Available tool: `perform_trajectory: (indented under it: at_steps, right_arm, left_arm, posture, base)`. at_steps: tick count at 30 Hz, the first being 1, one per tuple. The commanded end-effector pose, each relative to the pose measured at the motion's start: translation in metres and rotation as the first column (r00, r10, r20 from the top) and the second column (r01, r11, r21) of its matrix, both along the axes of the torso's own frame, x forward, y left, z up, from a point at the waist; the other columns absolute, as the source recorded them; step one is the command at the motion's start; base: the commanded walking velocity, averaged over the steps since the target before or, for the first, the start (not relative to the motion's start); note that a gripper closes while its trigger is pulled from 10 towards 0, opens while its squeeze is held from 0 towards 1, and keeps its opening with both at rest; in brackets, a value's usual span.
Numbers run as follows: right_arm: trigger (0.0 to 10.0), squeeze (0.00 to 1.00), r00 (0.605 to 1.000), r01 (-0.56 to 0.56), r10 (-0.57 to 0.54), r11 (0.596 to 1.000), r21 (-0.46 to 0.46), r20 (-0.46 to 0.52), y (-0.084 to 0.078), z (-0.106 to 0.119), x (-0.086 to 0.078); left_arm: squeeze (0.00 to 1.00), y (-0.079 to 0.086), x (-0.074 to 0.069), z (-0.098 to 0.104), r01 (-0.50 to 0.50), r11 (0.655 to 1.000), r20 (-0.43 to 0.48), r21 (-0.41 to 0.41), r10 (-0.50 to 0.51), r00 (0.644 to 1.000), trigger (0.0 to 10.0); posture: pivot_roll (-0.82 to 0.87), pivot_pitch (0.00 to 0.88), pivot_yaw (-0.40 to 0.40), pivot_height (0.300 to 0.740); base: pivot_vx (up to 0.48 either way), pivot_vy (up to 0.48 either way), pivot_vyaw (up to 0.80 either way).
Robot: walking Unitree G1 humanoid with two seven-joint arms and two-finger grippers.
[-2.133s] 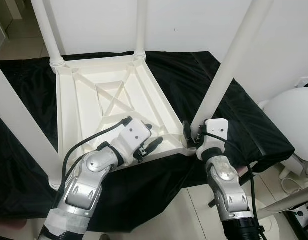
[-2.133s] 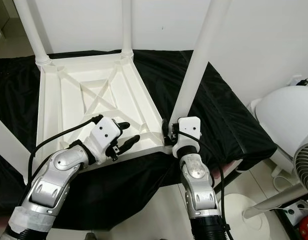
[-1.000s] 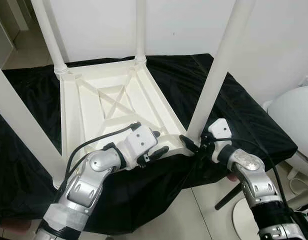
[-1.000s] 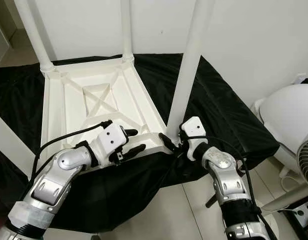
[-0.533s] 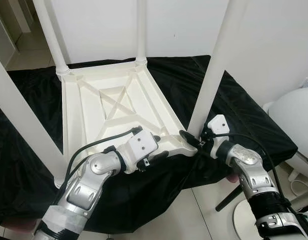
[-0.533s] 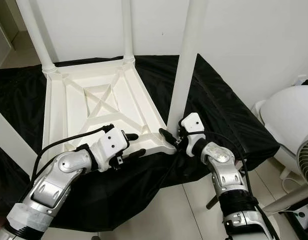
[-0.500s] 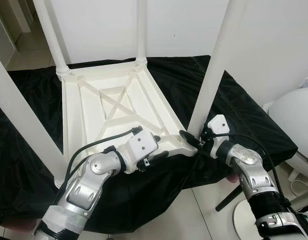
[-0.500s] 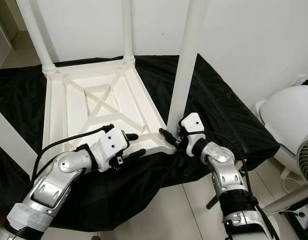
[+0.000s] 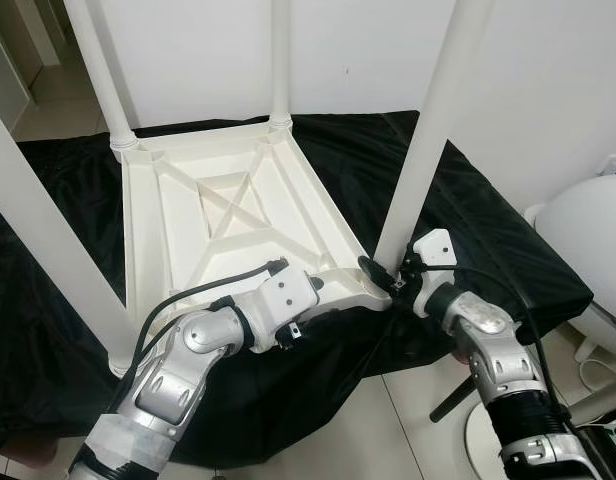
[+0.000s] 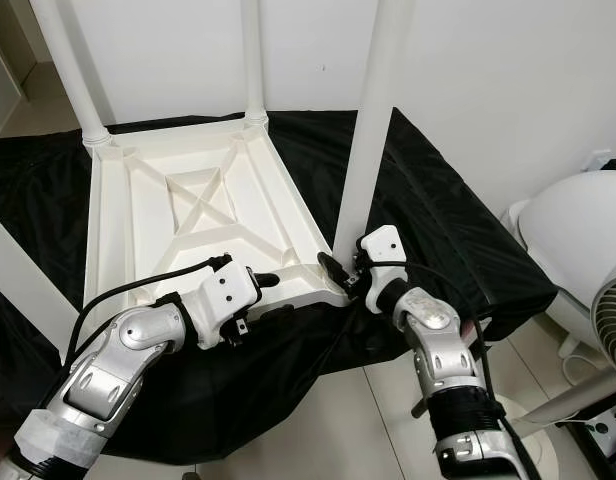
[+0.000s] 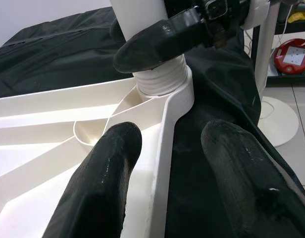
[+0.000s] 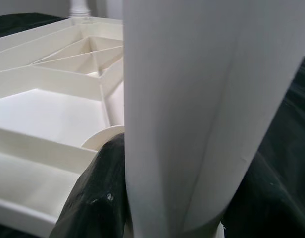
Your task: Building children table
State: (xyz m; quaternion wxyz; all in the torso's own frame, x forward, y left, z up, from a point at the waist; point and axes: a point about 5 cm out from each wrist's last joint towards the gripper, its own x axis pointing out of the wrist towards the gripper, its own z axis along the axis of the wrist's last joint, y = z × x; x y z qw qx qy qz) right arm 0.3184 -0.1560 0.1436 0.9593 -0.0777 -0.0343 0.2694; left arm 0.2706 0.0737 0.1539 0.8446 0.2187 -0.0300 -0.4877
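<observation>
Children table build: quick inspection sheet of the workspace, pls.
Surface: black cloth spread over a low platform, tiled floor beyond.
Job's things: white table top lies upside down, ribs up; the legs stand in its corner sockets, near-right leg included.
Clutter: nothing seen.
Grippers: left pincer open, its fingers astride the top's near rim; right pincer closed around the near-right leg's base.
Cables: black cable loops over the left forearm; another runs along the right arm.
Surroundings: white wall behind, white fan on the robot's right.
</observation>
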Motion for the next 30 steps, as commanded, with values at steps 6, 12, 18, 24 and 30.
perform_trajectory:
  at_steps: [6, 12, 18, 24, 30]
  right_arm:
    - [10.0, 0.00, 0.988, 0.154, -0.153, 0.984, 0.093, -0.024, 0.019, 0.001, -0.009]
    - [10.0, 0.00, 0.892, 0.452, -0.443, 0.873, 0.182, -0.088, 0.029, -0.006, -0.020]
    - [10.0, 0.00, 0.845, 0.535, -0.524, 0.820, 0.206, -0.107, 0.038, -0.007, -0.026]
    - [10.0, 0.00, 0.849, 0.528, -0.520, 0.821, 0.217, -0.097, 0.044, -0.003, -0.028]
    - [10.0, 1.00, 0.834, 0.550, -0.547, 0.808, 0.211, -0.078, 0.033, -0.004, -0.028]
  left_arm:
    - [0.00, 0.001, -0.001, 0.000, -0.014, 1.000, 0.005, 0.005, 0.014, 1.000, 10.0]
    - [0.00, -0.001, -0.004, 0.003, -0.022, 0.999, -0.005, -0.043, 0.022, 1.000, 10.0]
    - [0.00, -0.003, -0.004, 0.003, -0.021, 0.999, 0.001, -0.042, 0.021, 1.000, 10.0]
    - [0.00, -0.004, -0.001, 0.006, -0.014, 0.998, 0.005, -0.055, 0.014, 1.000, 10.0]
    - [0.00, -0.005, 0.004, 0.008, -0.009, 0.999, 0.026, -0.047, 0.011, 1.000, 10.0]
  posture:
    - [0.03, 0.038, -0.005, 0.740]
    - [0.03, 0.030, -0.015, 0.740]
    - [0.03, 0.026, -0.018, 0.740]
    - [0.03, 0.000, 0.011, 0.740]
    - [0.02, 0.000, 0.027, 0.740]
  base:
    - [0.000, 0.000, 0.00]
    - [0.000, 0.000, 0.00]
    - [0.000, 0.000, 0.00]
    - [0.000, 0.000, 0.00]
    - [0.000, 0.000, 0.00]
